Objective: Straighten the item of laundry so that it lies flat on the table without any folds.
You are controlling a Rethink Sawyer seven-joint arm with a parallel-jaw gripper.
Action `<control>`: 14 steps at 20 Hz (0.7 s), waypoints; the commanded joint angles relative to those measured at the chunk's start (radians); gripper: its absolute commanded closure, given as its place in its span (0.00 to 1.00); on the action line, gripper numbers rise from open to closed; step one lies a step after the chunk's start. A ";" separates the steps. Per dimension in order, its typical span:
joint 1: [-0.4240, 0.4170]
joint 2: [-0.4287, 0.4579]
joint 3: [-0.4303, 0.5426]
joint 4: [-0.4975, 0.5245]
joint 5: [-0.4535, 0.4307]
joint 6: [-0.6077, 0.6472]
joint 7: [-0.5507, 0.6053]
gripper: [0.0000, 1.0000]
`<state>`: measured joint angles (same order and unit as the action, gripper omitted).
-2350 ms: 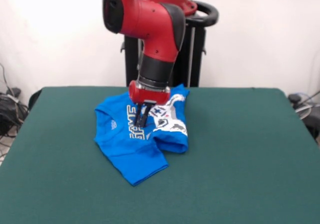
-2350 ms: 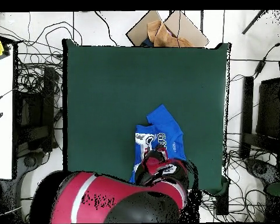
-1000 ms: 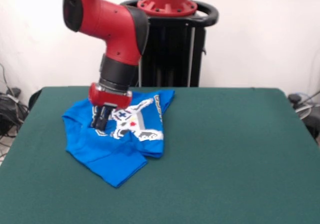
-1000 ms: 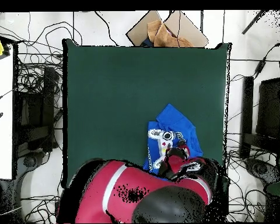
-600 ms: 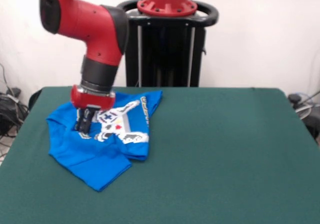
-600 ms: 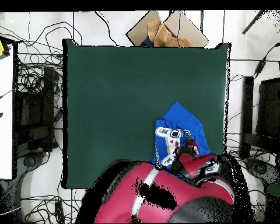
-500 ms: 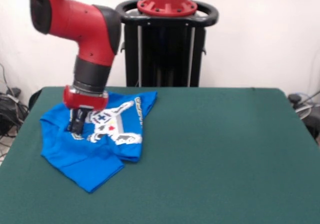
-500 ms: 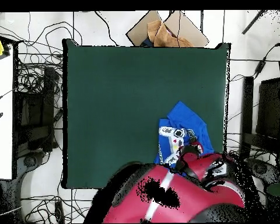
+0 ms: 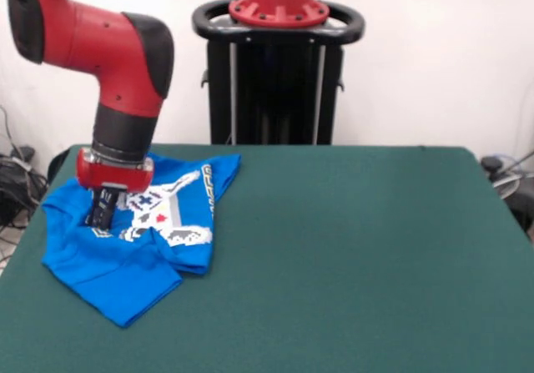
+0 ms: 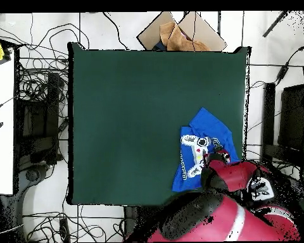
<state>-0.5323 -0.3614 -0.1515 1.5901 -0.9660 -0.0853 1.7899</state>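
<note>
Going left to right in the front view: the gripper (image 9: 100, 213) is planted down on the blue T-shirt (image 9: 125, 264) at the far left of the green counter (image 9: 359, 256), and the jaws look pinched narrow on a bit of the fabric, near where the white print starts. The shirt is bunched right up by the counter's left edge, and the overhead view shows it sitting by one side edge too. The controller print (image 9: 163, 214) is showing, but the panel carrying it is doubled over, with a thick fold along its front and right side, so it's nowhere near flat.

Risk as I see it: any more travel toward that edge and the shirt could slide off the counter. Also, pulling by one pinched spot probably just drags the whole bundle along instead of opening that fold
</note>
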 commanded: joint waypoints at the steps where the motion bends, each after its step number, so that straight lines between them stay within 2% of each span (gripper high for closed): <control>1: -0.102 0.025 0.295 -0.081 -0.011 0.212 -0.125 1.00; 4: -0.128 -0.014 0.334 -0.033 0.028 0.299 -0.158 1.00; 10: -0.110 -0.269 0.374 0.169 0.151 0.433 -0.119 1.00; 14: -0.072 -0.372 0.368 0.216 0.213 0.528 -0.111 1.00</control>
<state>-0.6437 -0.5728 0.0865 1.7038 -0.8453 0.2776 1.7899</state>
